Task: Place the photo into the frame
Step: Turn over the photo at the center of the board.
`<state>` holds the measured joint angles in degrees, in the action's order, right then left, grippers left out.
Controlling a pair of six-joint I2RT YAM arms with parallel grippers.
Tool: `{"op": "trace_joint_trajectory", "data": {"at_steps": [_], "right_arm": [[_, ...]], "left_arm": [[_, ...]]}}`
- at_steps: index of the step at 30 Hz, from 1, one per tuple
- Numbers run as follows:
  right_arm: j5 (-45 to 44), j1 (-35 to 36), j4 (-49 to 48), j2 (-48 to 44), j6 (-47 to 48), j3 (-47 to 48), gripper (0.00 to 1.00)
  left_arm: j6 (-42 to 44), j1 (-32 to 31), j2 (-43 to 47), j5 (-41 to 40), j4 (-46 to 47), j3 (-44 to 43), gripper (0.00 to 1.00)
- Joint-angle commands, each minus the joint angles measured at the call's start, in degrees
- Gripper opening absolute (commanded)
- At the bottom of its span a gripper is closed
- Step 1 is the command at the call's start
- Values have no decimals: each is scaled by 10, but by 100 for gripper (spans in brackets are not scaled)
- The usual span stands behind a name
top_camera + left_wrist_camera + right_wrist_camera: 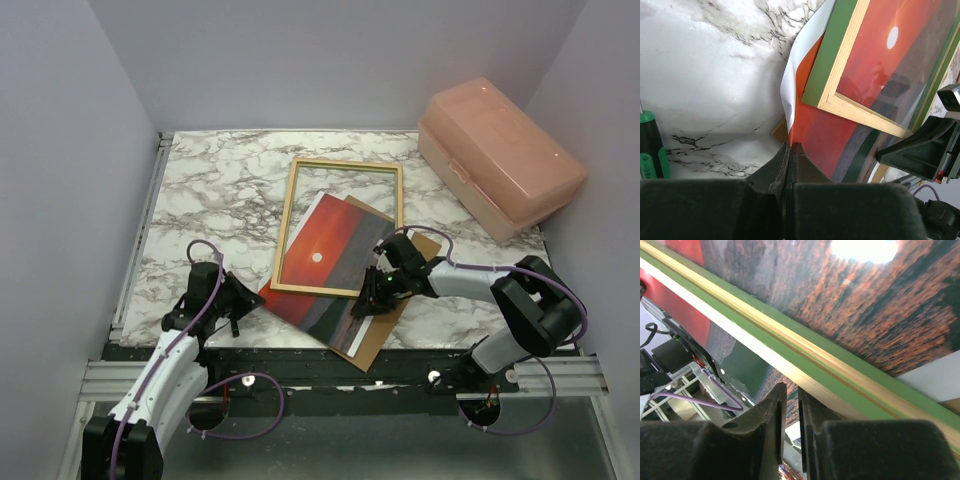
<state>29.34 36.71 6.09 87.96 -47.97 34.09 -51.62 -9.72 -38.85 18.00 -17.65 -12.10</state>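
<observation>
Table: white marble-patterned table (200,200), walled on three sides, with both arms at its near edge.
Frame: green and pale wood frame (283,225) lying flat near the middle of the table, its near half resting on the photo and its far half on bare marble.
Photo: sunset photo (300,305) picture side up, turned at an angle under the frame. The white sun shows inside the frame opening, and the near left corner sticks out past the frame's near rail. Its left edge curls up, showing the white back.
Board: brown board (390,325) under the photo, showing at the right and the near right.
Left tool: left tool (245,303) pressed together, tips at the photo's near left edge. I cannot tell if the sheet is caught between them.
Right tool: right tool (372,298) at the frame's near right corner, fingers spread by only a narrow slit with nothing seen in it.
Box: closed pink plastic box (500,160) at the far right, a small gap from the frame.
</observation>
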Motion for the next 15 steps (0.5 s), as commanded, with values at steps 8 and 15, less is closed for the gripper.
{"op": "trace_joint_trajectory", "data": {"at_steps": [8, 15], "right_arm": [[-82, 4, 60, -10, 5, 28, 63], [-89, 4, 82, -33, 2, 50, 75]], "left_arm": [[36, 0, 82, -25, -129, -105, 0], [57, -1, 69, -21, -209, -186, 0]]}}
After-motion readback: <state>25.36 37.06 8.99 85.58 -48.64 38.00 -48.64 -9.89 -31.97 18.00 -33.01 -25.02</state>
